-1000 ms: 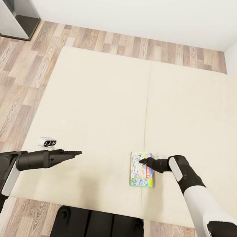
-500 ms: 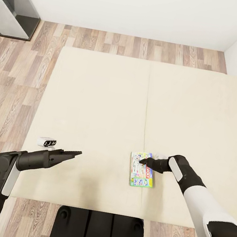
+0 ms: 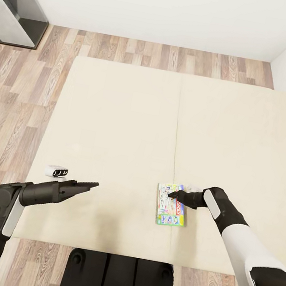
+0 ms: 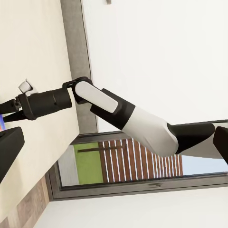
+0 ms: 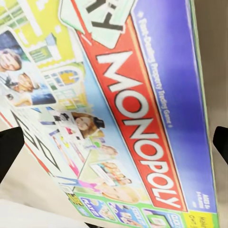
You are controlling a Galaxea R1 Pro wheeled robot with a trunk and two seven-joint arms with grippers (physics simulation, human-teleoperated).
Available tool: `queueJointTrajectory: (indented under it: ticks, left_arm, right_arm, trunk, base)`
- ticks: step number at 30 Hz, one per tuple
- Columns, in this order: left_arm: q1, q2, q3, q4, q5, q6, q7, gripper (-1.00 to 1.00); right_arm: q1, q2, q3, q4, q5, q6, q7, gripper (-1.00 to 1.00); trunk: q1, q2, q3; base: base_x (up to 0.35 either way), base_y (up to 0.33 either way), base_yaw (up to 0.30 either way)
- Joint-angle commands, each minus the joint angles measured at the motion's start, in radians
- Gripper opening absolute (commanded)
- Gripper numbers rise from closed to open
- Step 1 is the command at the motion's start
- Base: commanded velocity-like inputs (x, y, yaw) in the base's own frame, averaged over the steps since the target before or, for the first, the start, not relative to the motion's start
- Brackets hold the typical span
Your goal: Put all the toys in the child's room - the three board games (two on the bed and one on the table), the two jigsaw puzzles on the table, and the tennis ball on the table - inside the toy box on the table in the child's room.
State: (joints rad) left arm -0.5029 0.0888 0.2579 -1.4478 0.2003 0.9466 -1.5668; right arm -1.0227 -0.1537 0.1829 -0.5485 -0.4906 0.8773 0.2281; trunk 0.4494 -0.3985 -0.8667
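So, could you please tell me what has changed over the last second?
Very little. The right tool has stayed over the Monopoly box on the bed, and the box looks unmoved; no lift is visible. The left tool has kept hovering over bare bedding.

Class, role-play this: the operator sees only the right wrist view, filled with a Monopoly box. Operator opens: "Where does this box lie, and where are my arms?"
Observer: The Monopoly box lies flat on the cream bed, near the edge closest to the robot.
Operator: Is my right tool on it?
Observer: The right tool is over the box's far end, fingers apart; I cannot tell contact.
Operator: And the left?
Observer: The left tool hangs above bare bed, well apart from the box, holding nothing.
Operator: Anything else nearby?
Observer: A small white object sits near the bed's left edge.
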Motion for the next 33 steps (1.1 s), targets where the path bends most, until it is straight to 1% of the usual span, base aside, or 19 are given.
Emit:
queueJointTrajectory:
  ticks: [1, 33]
  left_arm:
    - [0.0, 0.0, 0.0, 0.0, -0.001, 0.011, -0.004, 1.0]
    - [0.0, 0.0, 0.0, 0.0, -0.001, 0.012, -0.004, 1.0]
  right_arm:
    - [0.0, -0.001, 0.004, -0.001, 0.009, 0.002, 0.009, 1.0]
    - [-0.001, 0.0, 0.004, -0.001, 0.009, 0.002, 0.008, 1.0]
  trunk:
    - [0.001, -0.002, -0.001]
    - [0.001, -0.002, -0.001]
  base:
    - [0.0, 0.0, 0.0]
    - [0.0, 0.01, 0.0]
